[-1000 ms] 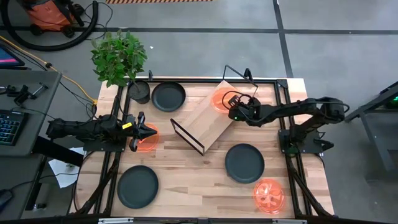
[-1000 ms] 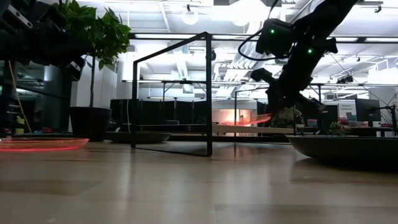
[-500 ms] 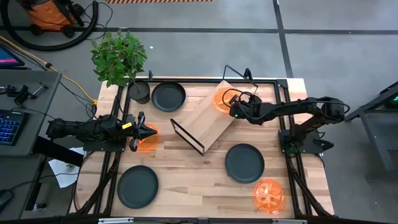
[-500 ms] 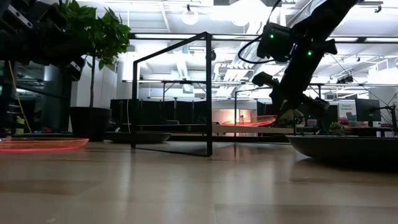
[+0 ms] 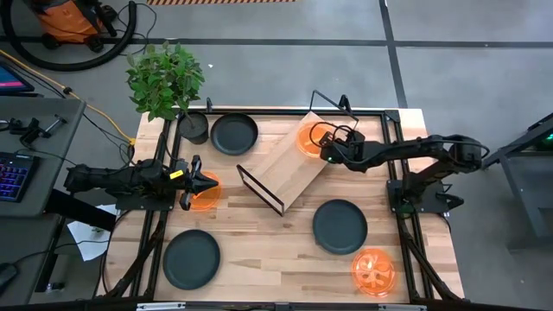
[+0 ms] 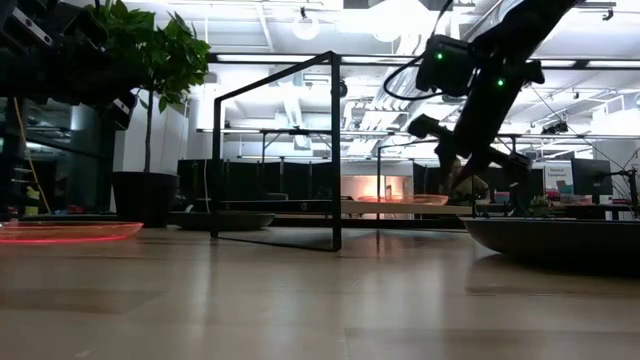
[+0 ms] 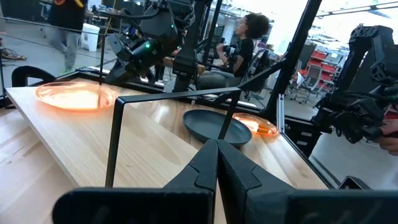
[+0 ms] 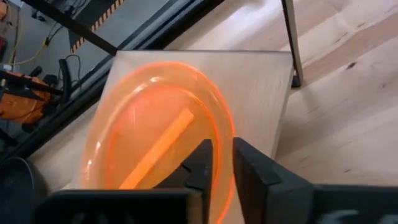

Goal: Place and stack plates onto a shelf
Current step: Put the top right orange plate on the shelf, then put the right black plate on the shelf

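Note:
The shelf (image 5: 281, 168) lies diagonally across mid-table. An orange plate (image 5: 308, 138) sits flat on its far right end, also showing in the right wrist view (image 8: 155, 130) and the low view (image 6: 400, 200). My right gripper (image 5: 327, 153) is at that plate's right rim, starting to open. My left gripper (image 5: 207, 183) is shut and hovers above a second orange plate (image 5: 202, 195) on the table's left side. A third orange plate (image 5: 374, 270) lies near right. Three dark grey plates rest on the table: far (image 5: 234, 134), near left (image 5: 192, 258), right (image 5: 340, 226). My right gripper has the orange plate's rim (image 8: 225, 140) between its two fingers (image 8: 200, 163), on the side toward the table's right. The fingers come from the right, slanting down. The plate lies flat on the shelf board (image 8: 261, 93).
A potted plant (image 5: 166, 82) stands at the far left corner beside the far grey plate. The shelf's black wire loops (image 6: 275, 150) rise at both ends. Bare tabletop lies between the shelf and the near edge. People show in the room beyond in the left wrist view.
The orange plate in my right gripper was tipped, its held side raised above the shelf; that side has come down and the plate now lies flat on the board. My right gripper has shifted slightly toward the far edge.

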